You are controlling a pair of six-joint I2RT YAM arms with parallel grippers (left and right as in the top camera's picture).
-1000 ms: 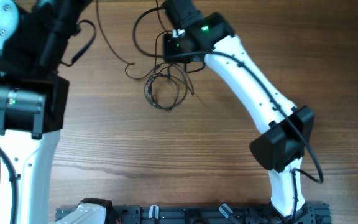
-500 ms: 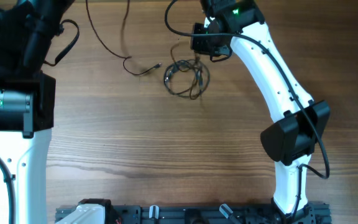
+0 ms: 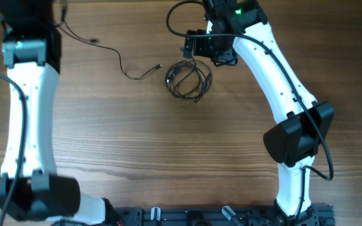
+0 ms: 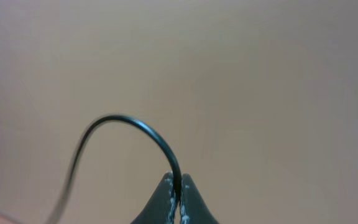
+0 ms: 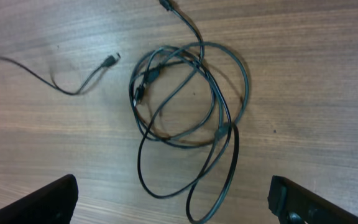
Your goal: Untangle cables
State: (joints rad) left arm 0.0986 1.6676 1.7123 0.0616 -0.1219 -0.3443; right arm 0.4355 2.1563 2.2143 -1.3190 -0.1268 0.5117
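A coiled bundle of thin black cables lies on the wooden table, and it fills the middle of the right wrist view. My right gripper hovers above the bundle, open wide, with all the loops showing between and beyond its fingers. One separate strand runs from the far left corner to a small plug lying a little left of the bundle. My left gripper is shut on that strand, lifted off the table.
The left arm stretches along the left side toward the far corner. The right arm crosses the right half of the table. A black rail runs along the near edge.
My right gripper carried the bundle right, then opened and let it go. The left arm swung toward the far left, drawing the single strand out and away from the bundle.
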